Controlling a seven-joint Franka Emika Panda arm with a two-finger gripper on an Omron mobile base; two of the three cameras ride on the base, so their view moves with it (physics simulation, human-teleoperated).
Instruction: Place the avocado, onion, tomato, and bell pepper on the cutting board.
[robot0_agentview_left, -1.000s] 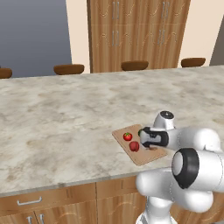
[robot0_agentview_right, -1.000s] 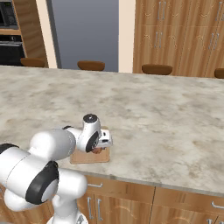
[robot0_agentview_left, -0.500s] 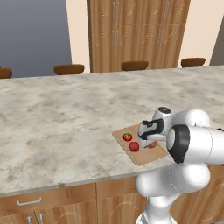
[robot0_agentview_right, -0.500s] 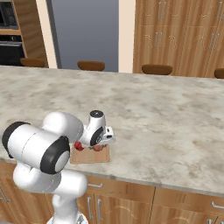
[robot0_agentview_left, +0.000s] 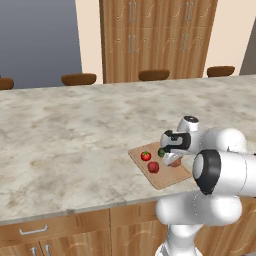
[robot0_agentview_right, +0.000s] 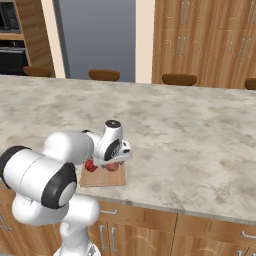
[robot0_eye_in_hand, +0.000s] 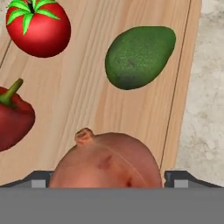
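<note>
Resting on the cutting board (robot0_eye_in_hand: 131, 118), the onion (robot0_eye_in_hand: 107, 162) sits directly between the gripper (robot0_eye_in_hand: 107, 177) fingers, which stand apart either side of it. Just beyond the hand lies the avocado (robot0_eye_in_hand: 139, 57); the tomato (robot0_eye_in_hand: 37, 27) and bell pepper (robot0_eye_in_hand: 13, 116) lie off to one side.

Cutting board (robot0_agentview_left: 165, 176) on countertop (robot0_agentview_left: 75, 135); tomato (robot0_agentview_left: 145, 156) at board's 10 o'clock, bell pepper (robot0_agentview_left: 153, 167) just beside.
</note>
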